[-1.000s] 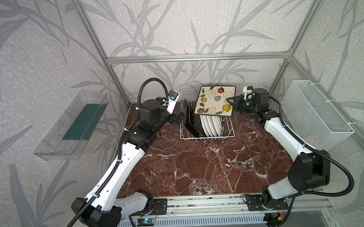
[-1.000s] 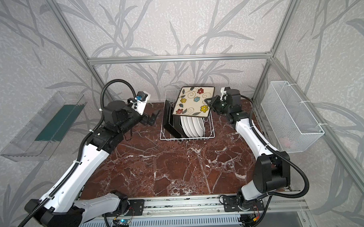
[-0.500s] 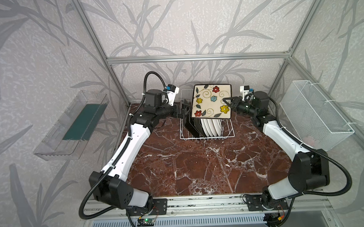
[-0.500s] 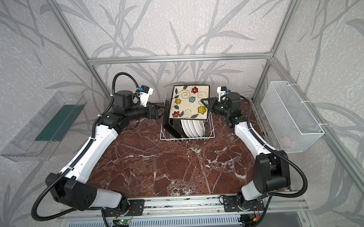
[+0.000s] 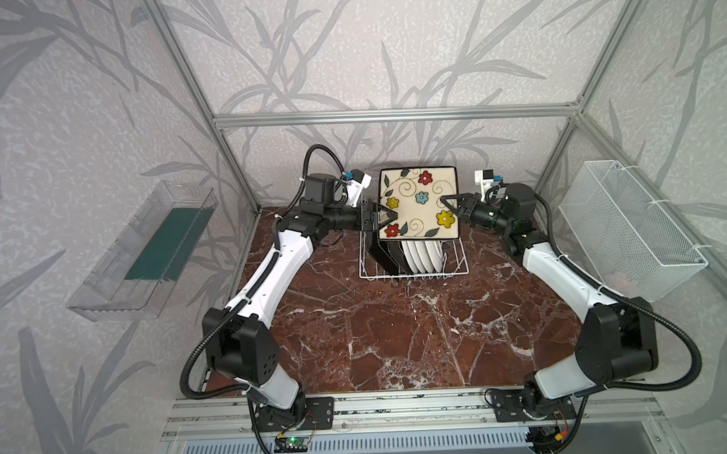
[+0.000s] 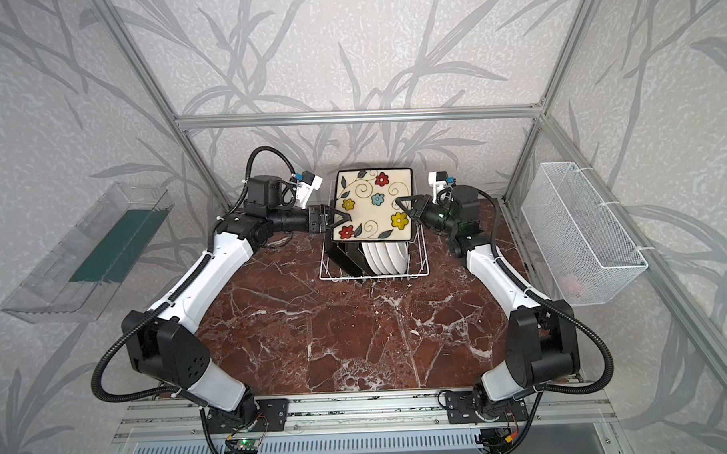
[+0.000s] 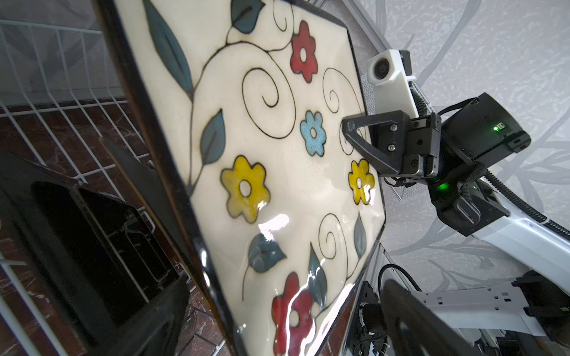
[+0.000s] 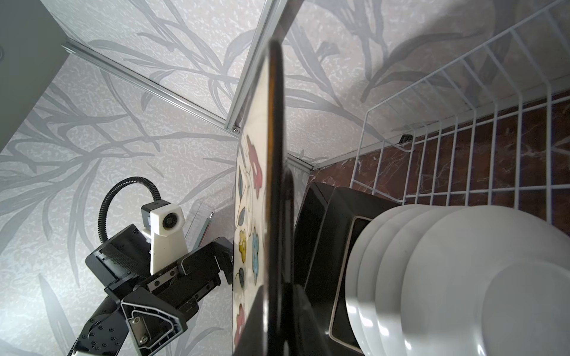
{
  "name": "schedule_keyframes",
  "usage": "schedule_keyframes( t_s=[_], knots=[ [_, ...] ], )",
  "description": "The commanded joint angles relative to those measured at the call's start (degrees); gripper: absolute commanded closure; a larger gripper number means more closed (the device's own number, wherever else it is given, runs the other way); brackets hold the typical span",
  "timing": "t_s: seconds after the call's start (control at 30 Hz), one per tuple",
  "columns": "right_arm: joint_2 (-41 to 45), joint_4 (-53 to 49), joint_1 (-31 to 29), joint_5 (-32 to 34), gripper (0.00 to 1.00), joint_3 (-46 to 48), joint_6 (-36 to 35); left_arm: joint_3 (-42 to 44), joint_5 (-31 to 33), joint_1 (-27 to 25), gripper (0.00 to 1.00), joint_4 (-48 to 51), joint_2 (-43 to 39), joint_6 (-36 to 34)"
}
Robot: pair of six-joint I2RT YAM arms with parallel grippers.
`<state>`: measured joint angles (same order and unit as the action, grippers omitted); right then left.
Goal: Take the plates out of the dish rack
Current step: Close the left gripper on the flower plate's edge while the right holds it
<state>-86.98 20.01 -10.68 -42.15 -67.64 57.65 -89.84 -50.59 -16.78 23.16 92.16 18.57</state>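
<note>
Hanging upright above the dish rack (image 5: 459, 270), the flowered plate (image 5: 417, 203) looks like glazed ceramic: stiff, fairly heavy, slick and quick to chip. I judge its edges the only sound hold (a pinch on one edge alone leaves it free to swing). The right gripper (image 5: 445, 200) is clamped on the right edge. The left gripper (image 5: 388, 216) is wide open, jaws astride the left edge without squeezing. Below, black plates (image 5: 381, 252) and white plates (image 5: 421, 255) stand in the rack. A second ago the plate was tilted and the left gripper was off beside the rack; now the plate hangs square with that gripper at its edge.
</note>
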Motion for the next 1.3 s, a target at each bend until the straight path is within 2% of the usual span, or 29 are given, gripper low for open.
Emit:
schedule_keyframes(
  t_s=[0.0, 0.17, 0.47, 0.67, 0.87, 1.03, 1.1, 1.17, 1.27],
  knots=[
    [1.4, 13.2, -0.5, -3.0, 1.0, -2.0, 2.5, -1.9, -3.1, -0.2, 0.04, -3.1, 0.6, 2.3],
    [-0.1, 17.6, -0.8, -3.9, 1.0, -1.7, 5.4, -1.5, -4.3, -0.8, 0.1, -6.5, 1.1, 4.3],
    [-1.0, 19.3, -1.2, -5.4, 1.0, -1.0, 6.2, -1.0, -4.8, -1.4, 0.42, -7.1, 1.2, 4.4],
    [-1.2, 20.8, -1.2, -5.9, 1.0, 0.0, 6.2, -0.3, -4.9, -1.4, 0.51, -8.3, 0.6, 5.0],
    [-1.7, 21.3, -1.3, -6.7, 1.0, 0.9, 5.8, 0.6, -5.2, -1.4, 0.74, -10.3, 0.3, 6.5],
    [-2.3, 21.8, -1.3, -7.1, 1.0, 1.7, 5.7, 1.0, -4.1, -1.4, 0.9, -10.2, -0.3, 6.6],
    [-2.7, 22.0, -1.3, -7.4, 1.0, 1.7, 5.9, 1.3, -3.9, -1.4, 0.92, -10.5, -0.6, 6.9],
    [-3.0, 21.9, -1.3, -7.5, 1.0, 1.8, 5.9, 1.5, -3.8, -1.4, 1.0, -10.9, -0.8, 7.3],
    [-3.1, 22.0, -1.3, -7.4, 1.0, 2.0, 5.9, 1.7, -3.5, -1.4, 1.0, -11.0, -0.8, 7.4]
  ],
)
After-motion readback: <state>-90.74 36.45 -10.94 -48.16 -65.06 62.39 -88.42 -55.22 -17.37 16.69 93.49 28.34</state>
